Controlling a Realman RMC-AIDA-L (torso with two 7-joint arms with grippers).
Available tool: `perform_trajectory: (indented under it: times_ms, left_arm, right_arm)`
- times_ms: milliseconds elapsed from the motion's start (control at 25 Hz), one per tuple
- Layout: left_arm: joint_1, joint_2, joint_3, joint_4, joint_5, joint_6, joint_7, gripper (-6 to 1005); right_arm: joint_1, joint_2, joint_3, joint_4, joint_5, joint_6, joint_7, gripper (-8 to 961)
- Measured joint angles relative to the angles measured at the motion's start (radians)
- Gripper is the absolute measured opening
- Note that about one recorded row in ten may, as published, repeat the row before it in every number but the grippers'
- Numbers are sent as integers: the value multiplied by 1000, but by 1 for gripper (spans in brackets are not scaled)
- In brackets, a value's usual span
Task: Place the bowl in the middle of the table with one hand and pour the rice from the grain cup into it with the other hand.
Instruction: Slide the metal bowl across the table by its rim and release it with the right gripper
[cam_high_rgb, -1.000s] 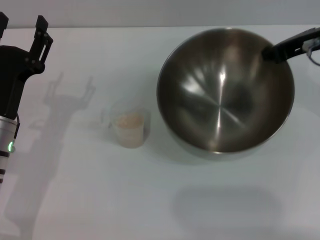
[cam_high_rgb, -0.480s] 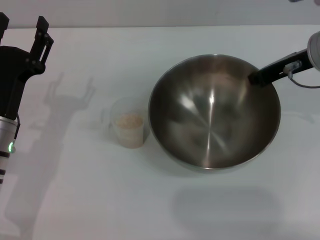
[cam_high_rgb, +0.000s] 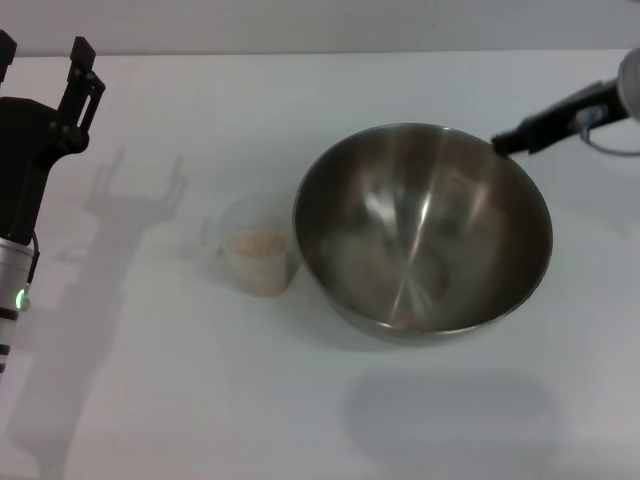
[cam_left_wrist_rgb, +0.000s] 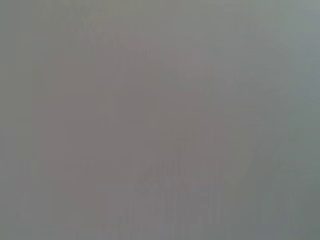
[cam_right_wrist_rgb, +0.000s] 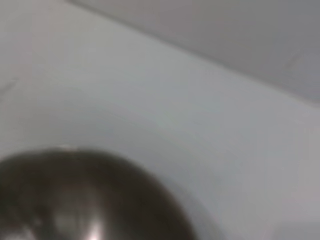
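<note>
The bowl (cam_high_rgb: 420, 235), large and steel, stands on the white table (cam_high_rgb: 300, 400) near its middle. Part of its rim also shows in the right wrist view (cam_right_wrist_rgb: 75, 200). My right gripper (cam_high_rgb: 500, 145) reaches in from the right and its tip is at the bowl's far right rim. The grain cup (cam_high_rgb: 258, 250), small and clear, stands upright just left of the bowl, with rice (cam_high_rgb: 257, 242) in it. My left gripper (cam_high_rgb: 45, 55) is open and empty at the far left, well away from the cup. The left wrist view shows only plain grey.
The table's far edge (cam_high_rgb: 300, 52) runs along the back. The shadow of the left arm lies on the table left of the cup.
The bowl came down and left, and now stands level next to the cup. My right gripper moved with it and now sits at the outer rim. The left arm has not moved.
</note>
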Motion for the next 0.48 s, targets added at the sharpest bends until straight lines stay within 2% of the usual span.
perform_trajectory:
  times_ms: [80,200,320,360,400,440,480]
  left_arm:
    - [3,0,0,0,0,1,-1,772]
    - [6,0,0,0,0,7,-1,772]
    - [8,0,0,0,0,12,-1,772]
    - [8,0,0,0,0,12,-1,772]
    - [8,0,0,0,0,13,-2,772]
    - [8,0,0,0,0,13,-2,772]
    - [8,0,0,0,0,14,-2,772]
  right_arm:
    - [-6,0,0,-41,-3,-23,0,432]
    - [-15,1,0,-88,9,-71,-2,462]
    - [-58,5,-40,-134,86,-247,-40,492]
    - [-58,5,-40,-134,86,-247,-40,492]
    - [-82,5,-70,-140,112,-331,-54,492]
    - [-132,6,-137,-145,140,-504,-84,492]
    - [-132,6,-137,-145,140,-504,-84,492]
